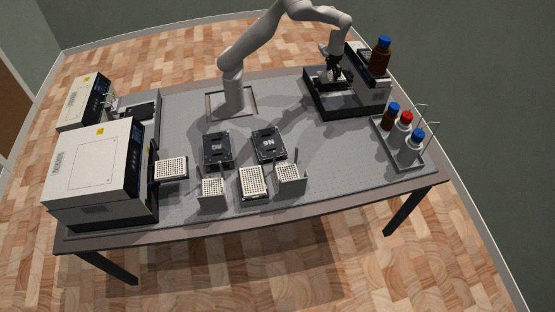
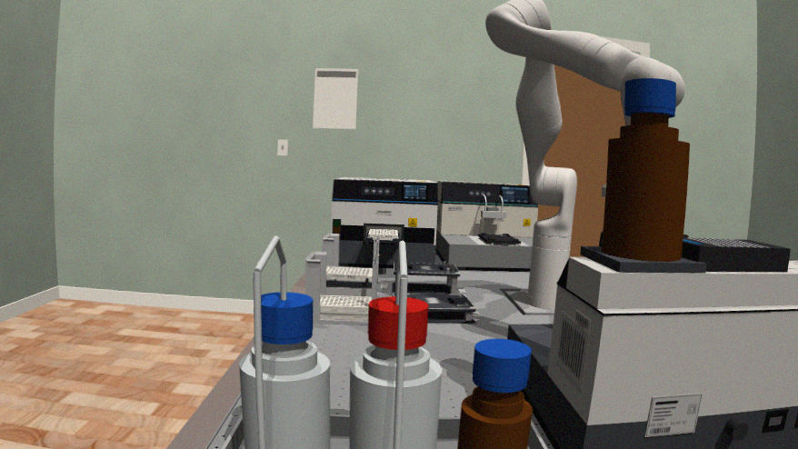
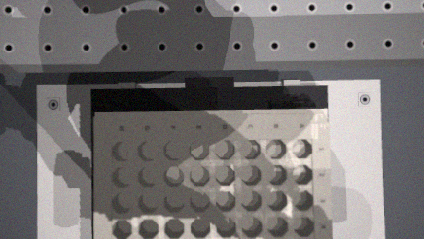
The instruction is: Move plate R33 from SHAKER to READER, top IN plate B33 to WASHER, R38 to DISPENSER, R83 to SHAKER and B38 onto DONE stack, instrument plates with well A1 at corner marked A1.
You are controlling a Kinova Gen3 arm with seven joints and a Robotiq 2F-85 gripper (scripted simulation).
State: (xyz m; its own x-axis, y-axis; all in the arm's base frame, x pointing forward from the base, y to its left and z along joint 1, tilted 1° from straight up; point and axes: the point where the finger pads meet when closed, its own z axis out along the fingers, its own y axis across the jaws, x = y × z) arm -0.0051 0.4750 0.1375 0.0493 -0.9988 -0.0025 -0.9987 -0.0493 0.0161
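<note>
You have the tool [image 1: 334, 72] closed on a plate [image 1: 323, 76] [image 3: 212, 163], its fingers set wide across the body. The plate hangs over the dark nest [image 1: 331, 87] [image 3: 146, 99] of the DISPENSER [image 1: 368, 90] [image 2: 630, 357]. You can't read its label here, but with no plate on the WASHER [image 1: 79, 100] [image 2: 463, 223], it is most likely R38, and the step in hand its placing.

Keep the plate level and come straight down. Before committing, check that A1 matches the marked corner; you cannot confirm that from these views. Square both edges with the locators, then ease down until the base seats all round. A corner riding on a locator would leave it tilted, so don't press through resistance. Mind the housing and the brown bottle [image 1: 378, 62] [image 2: 647, 189] beside the arm. Once it lies flat, open just enough to free both sides, then lift vertically.
</note>
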